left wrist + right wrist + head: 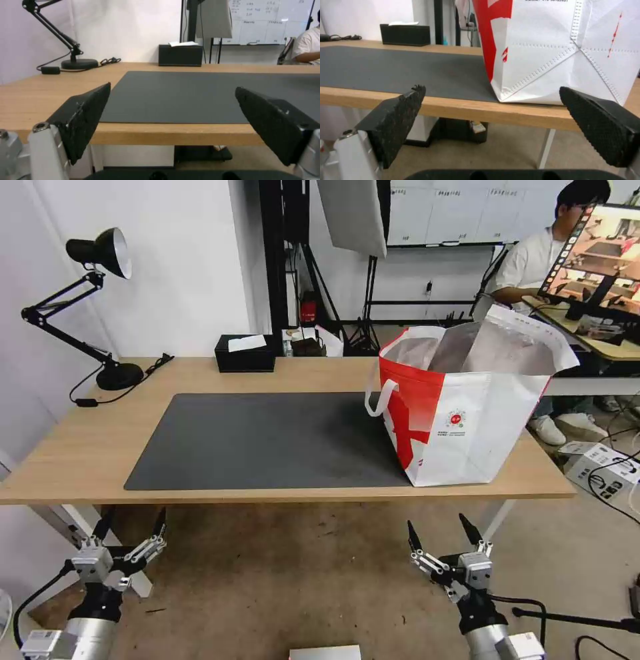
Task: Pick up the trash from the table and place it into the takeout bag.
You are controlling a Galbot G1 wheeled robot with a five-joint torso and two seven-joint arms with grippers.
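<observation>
The takeout bag [467, 427], white with a red side panel and silver lining, stands open on the right end of the light-wood table [80, 447], partly on the dark grey mat [267, 440]. The trash is out of view; the mat's surface is bare. My left gripper [136, 513] hangs open and holds nothing, in front of the table's front edge at the left. In its wrist view the left gripper [172, 87] faces the mat [200, 95]. My right gripper [435, 521] is open too, in front of the front edge before the bag. The right gripper [490, 88] points at the bag's lower corner [553, 50].
A black desk lamp [119, 375] stands at the table's back left with its cable trailing. A black tissue box [245, 353] sits at the back middle. A desk with a monitor [600, 253] is at the back right. Boxes and cables [600, 467] lie on the floor at right.
</observation>
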